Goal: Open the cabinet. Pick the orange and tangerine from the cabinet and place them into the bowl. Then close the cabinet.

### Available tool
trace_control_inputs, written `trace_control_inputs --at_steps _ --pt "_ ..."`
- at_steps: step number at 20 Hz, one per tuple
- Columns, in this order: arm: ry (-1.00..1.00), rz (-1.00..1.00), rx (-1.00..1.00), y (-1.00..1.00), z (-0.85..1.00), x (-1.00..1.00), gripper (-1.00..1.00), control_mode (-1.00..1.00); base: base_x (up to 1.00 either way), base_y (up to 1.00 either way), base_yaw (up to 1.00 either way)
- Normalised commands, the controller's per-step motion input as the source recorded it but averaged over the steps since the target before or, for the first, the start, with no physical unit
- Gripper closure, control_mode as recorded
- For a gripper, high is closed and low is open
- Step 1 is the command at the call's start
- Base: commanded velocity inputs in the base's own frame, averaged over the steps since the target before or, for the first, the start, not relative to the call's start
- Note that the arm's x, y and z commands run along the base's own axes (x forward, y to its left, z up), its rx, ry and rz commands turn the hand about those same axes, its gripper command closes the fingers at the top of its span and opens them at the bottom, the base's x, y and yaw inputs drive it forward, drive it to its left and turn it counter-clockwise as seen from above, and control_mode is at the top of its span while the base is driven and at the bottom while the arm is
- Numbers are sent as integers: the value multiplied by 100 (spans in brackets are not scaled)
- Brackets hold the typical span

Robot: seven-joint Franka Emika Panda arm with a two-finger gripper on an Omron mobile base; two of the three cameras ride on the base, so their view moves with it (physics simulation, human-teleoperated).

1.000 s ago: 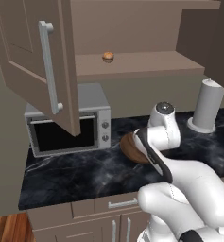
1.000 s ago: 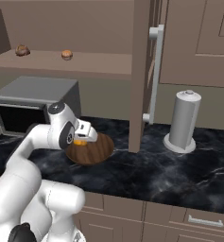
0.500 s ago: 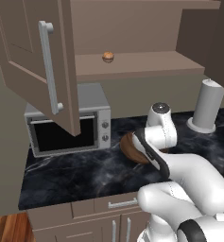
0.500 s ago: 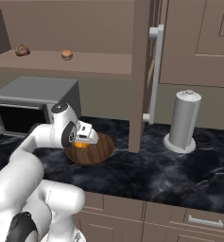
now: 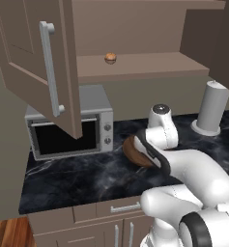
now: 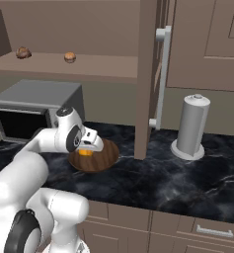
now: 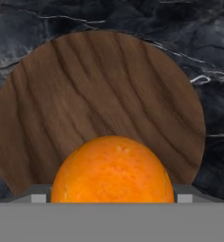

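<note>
Hand view: an orange fruit (image 7: 112, 169) is seen nearest, held in the gripper, over the bowl (image 7: 99, 85).
Gripper (image 6: 90, 146): jaws closed on the fruit.
Bowl: set on the dark marble counter (image 6: 153, 183), directly beneath the gripper.
Microwave (image 5: 70, 125): beside the bowl, farther back.
Cabinet (image 5: 43, 67): doors swung open, above and beyond the gripper.
Shelf: a small brown-orange item (image 6: 70, 57) is seen lying there.

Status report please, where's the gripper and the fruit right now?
Gripper closed, over the bowl. Orange fruit held in the gripper, above the bowl. Cabinet door open; two small brownish items on the shelf. Nothing in the way.
</note>
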Motion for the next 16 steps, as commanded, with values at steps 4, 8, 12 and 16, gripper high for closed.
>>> trace_control_inputs --at_steps 4,8,12,16 --pt "3 0 0 0 0 1 100 -100 0 0 0" --pt "2 0 0 0 -6 2 100 -100 0 0 0" --pt "3 0 0 0 -9 3 100 -100 0 0 0" --pt "1 0 0 0 -17 4 100 -100 0 0 0"
